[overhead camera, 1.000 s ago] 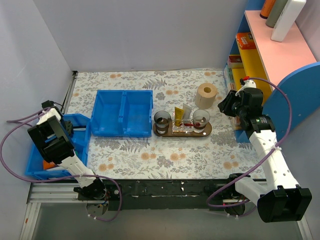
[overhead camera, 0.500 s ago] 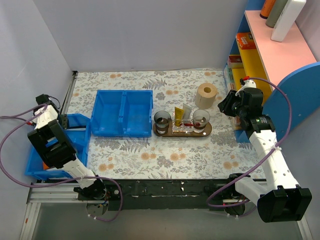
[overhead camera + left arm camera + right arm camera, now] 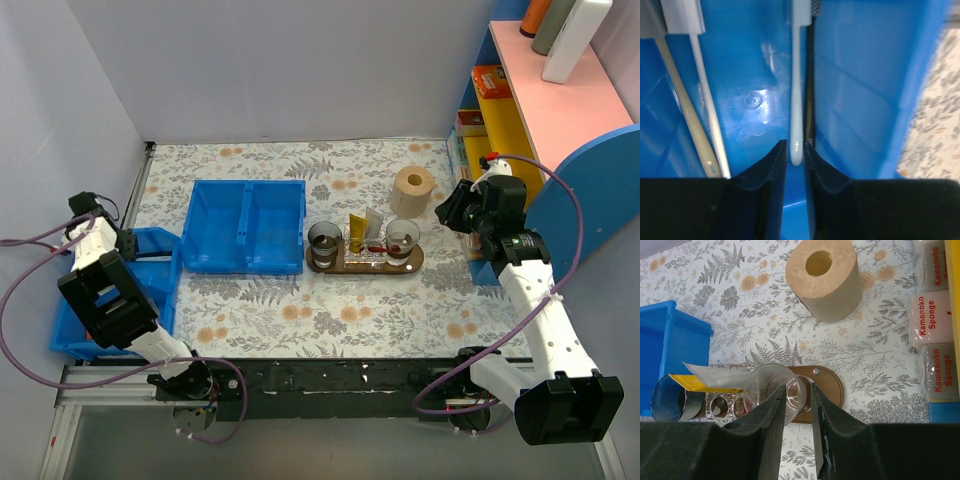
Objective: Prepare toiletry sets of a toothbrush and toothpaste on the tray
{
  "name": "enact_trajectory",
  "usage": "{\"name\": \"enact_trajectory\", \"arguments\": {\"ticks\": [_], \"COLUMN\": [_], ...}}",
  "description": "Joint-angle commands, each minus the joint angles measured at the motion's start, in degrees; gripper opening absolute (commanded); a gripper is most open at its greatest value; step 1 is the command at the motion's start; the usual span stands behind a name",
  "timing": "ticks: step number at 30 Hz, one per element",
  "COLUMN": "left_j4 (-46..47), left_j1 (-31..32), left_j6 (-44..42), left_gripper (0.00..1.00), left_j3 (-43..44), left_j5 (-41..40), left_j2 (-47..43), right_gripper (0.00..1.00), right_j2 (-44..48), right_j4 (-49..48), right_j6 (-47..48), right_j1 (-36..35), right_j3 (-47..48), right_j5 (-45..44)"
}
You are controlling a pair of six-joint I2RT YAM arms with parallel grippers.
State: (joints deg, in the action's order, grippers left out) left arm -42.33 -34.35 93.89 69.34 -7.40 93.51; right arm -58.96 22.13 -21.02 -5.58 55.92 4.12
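Your left gripper (image 3: 795,148), jaws narrow, is empty above the tip of a white toothbrush (image 3: 796,90), probably light and slippery; mid-handle would grip surer.

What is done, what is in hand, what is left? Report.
Done: the tray already carries two cups and a yellow toothpaste. In hand: nothing; the left gripper is above a white toothbrush inside the blue bin. Left: carry it to the tray. The right gripper hangs empty beside the tray.
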Motion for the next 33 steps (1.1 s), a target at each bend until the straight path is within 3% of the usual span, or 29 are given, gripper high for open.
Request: {"name": "enact_trajectory", "arguments": {"ticks": [1, 10, 33], "left_j4": [4.2, 8.2, 5.1], "left_j1": [-0.3, -0.3, 1.8], "left_j6": [3.1, 2.8, 11.9], "left_gripper": [0.23, 0.41, 0.38], "left_j3": [-4.9, -8.3, -9.9], "left_j5": [3.6, 5.0, 0.4], "left_j2": [-2.1, -2.4, 4.0], "right_gripper": [0.34, 0.35, 0.34], "right_j2": [0.1, -1.1, -4.1], "right_j4": [-2.3, -2.4, -4.0], "right_j6": [-0.1, 0.2, -0.3], "right_j1": [0.4, 0.4, 0.3], "right_j3": [0.5, 0.9, 2.2], "right_j5": [0.7, 0.5, 1.3]}}
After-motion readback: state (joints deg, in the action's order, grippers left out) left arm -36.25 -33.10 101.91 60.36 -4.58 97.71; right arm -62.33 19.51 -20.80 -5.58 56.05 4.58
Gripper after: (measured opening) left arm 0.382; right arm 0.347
